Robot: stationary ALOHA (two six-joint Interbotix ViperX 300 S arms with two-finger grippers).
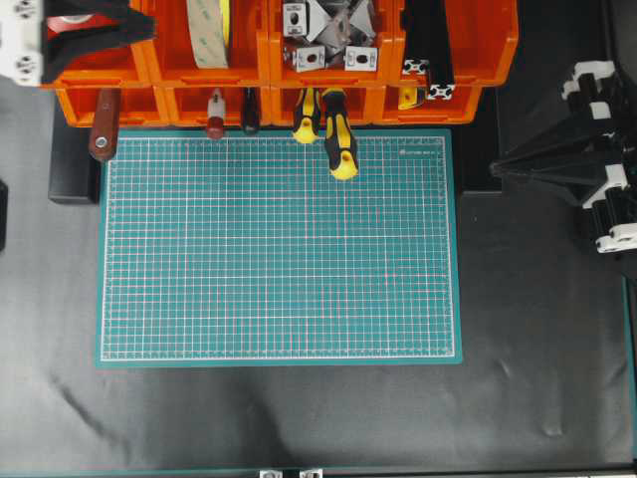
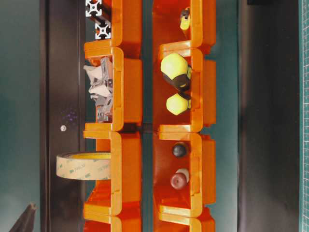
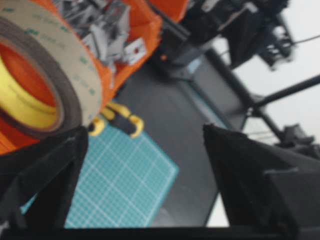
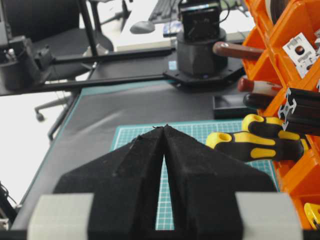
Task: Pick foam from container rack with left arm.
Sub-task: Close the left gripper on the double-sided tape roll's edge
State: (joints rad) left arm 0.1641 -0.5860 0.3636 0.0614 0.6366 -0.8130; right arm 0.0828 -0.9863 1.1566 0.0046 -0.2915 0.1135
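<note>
The foam (image 1: 207,30) stands on edge in an upper bin of the container rack (image 1: 264,70), second from the left in the overhead view, its hollow centre facing sideways along the row. Its cream liner carries green print, seemingly "3M", though too blurred to be sure. The left claw (image 3: 145,165) sits just beside the roll, fingers spread wide, nothing between them. The right claw (image 4: 164,131) is pressed together beside the green cutting mat (image 1: 279,249) on the tabletop (image 1: 537,378).

Both arms are black with white fittings, each gripper (image 4: 164,131) ending in two pointed, matte black wedge-shaped fingers
</note>
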